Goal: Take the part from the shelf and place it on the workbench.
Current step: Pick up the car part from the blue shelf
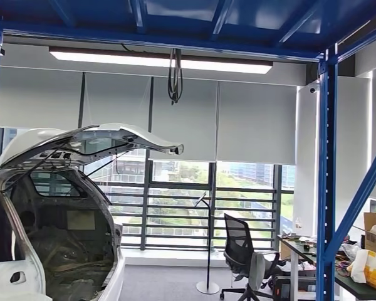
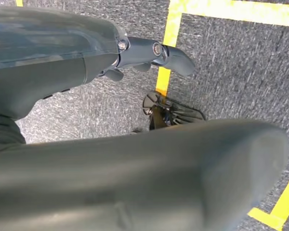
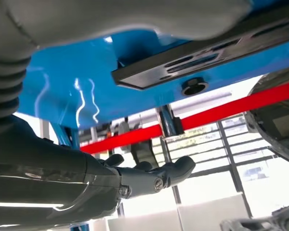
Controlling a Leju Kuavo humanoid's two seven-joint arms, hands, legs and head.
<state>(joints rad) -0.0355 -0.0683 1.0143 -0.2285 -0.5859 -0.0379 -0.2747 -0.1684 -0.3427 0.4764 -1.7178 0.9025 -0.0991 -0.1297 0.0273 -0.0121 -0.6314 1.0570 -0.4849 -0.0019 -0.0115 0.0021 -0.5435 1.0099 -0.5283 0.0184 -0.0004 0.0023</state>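
Note:
A flat black part (image 3: 194,65) with long slots and a round boss lies against the blue shelf surface (image 3: 81,91) in the right wrist view. My right hand (image 3: 150,175) is spread close by it, dark fingers (image 3: 176,169) stretched out and apart from the part, the grey thumb (image 3: 136,14) reaching across on the other side. Nothing is in that hand. My left hand (image 2: 150,50) hangs over the grey carpet, one finger (image 2: 172,54) straight, the thick thumb (image 2: 208,168) in the foreground, holding nothing.
The blue shelf frame's post (image 1: 326,182) and top beams (image 1: 177,31) surround the head view. A white car with its hatch raised (image 1: 58,207) stands left. An office chair (image 1: 240,251) and a cluttered desk (image 1: 361,251) are right. A red beam (image 3: 223,109) crosses behind the shelf. Yellow floor tape (image 2: 166,53).

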